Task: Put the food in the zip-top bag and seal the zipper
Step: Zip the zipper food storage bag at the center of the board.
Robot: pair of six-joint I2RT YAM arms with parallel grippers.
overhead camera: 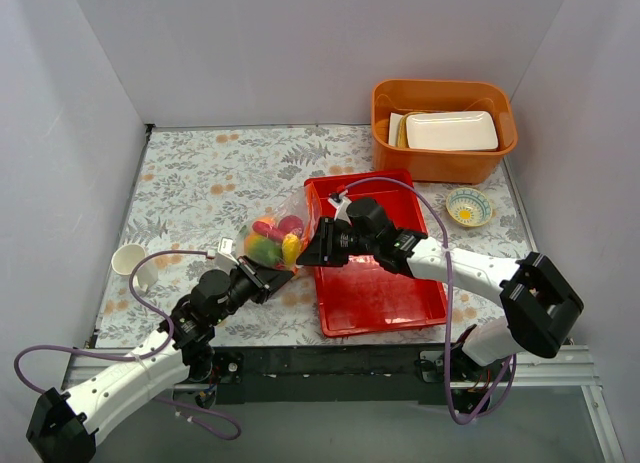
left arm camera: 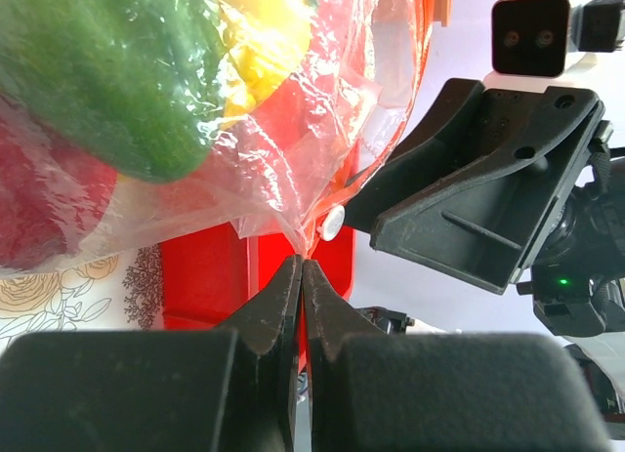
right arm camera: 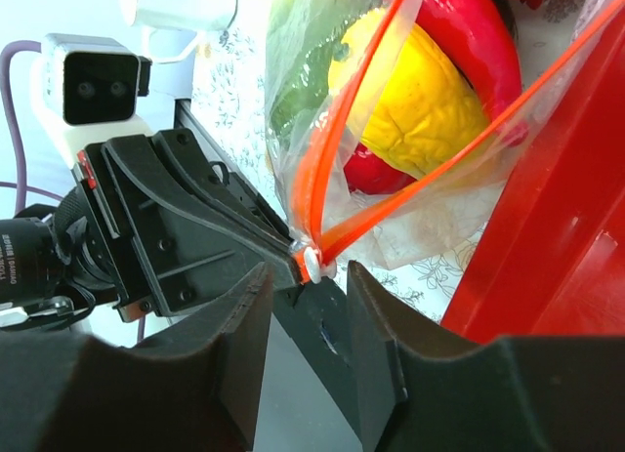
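The food (overhead camera: 271, 242) is inside the zip-top bag (overhead camera: 296, 209). The bag lies on the counter (overhead camera: 200, 173), just beside the red tray (overhead camera: 385, 295). The left claw (left arm camera: 301, 276) is clenched on the bag's corner. The right claw (right arm camera: 310, 272) is released, with one finger on each side of the white slider (right arm camera: 312, 264). The zipper (right arm camera: 305, 193) gapes apart, so I think zipping it shut is the only job left.

1. We see the zip-top bag (overhead camera: 278, 231) on the floral table (overhead camera: 200, 173), just beside the red tray (overhead camera: 385, 298), with red, green and yellow food (overhead camera: 266, 247) inside.
2. We find the left gripper (overhead camera: 280, 276) at the bag's near edge and the right gripper (overhead camera: 305, 253) at its right side.
3. We note an orange tub (overhead camera: 445, 165) holding a white foam tray (overhead camera: 451, 131) far right, a patterned bowl (overhead camera: 468, 206) nearby, and a white cup (overhead camera: 132, 260) left.
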